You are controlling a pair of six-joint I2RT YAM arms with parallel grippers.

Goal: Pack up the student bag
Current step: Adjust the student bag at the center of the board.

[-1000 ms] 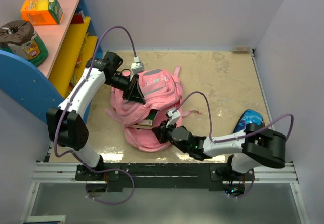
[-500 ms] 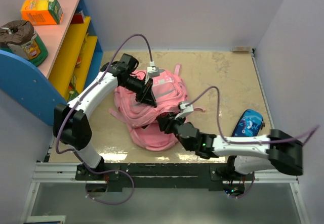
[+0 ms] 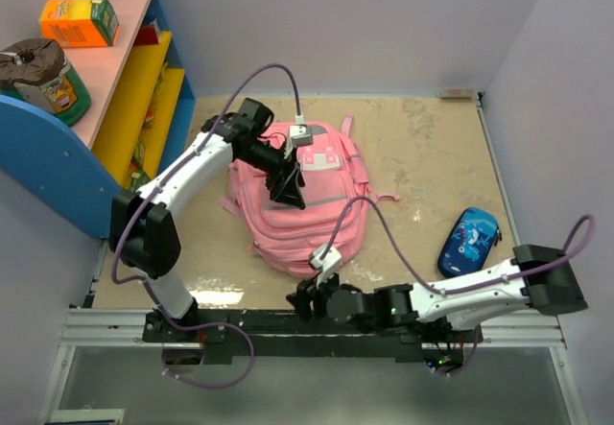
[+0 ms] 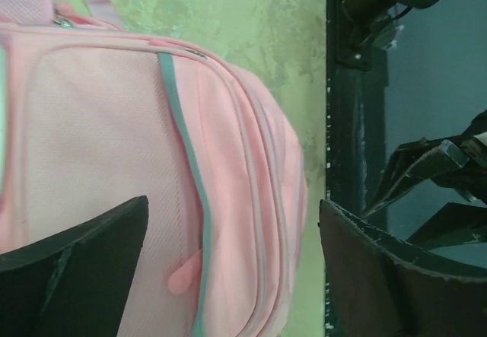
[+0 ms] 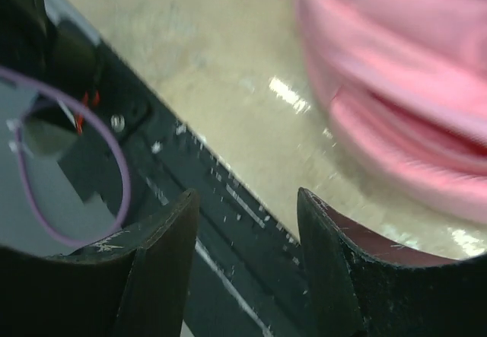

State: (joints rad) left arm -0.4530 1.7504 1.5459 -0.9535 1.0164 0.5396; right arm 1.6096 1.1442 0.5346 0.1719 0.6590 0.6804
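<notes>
Far to the left of the student bag [image 3: 293, 233] you have the blue shelf unit [image 3: 48, 166], with an orange box [image 3: 79, 21] and a round tin [image 3: 38, 78] on its top board. Whether either belongs in the bag, you cannot tell from here.

Your left gripper [image 3: 287, 191] hangs over the upper half of the bag. Its fingers are spread wide with nothing between them, and the wrist view shows only pink fabric beneath them. The bag itself lies flat on the table with its front panel up and its straps at the far end. The bag is still unzipped, its flap just lying down, though nothing shows what is inside.

Just off the bag's near end, your right gripper [image 3: 303, 302] sits low by the table's front rail. Its jaws are also apart and empty, and its own view is blurred.

Well to the right of the bag, the small blue pouch [image 3: 468, 241] lies outside it, untouched.

Judged from that, packing looks unfinished. Neither arm holds anything, and if the pouch is to go in, you have yet to lift the flap, fetch the pouch and close up.
</notes>
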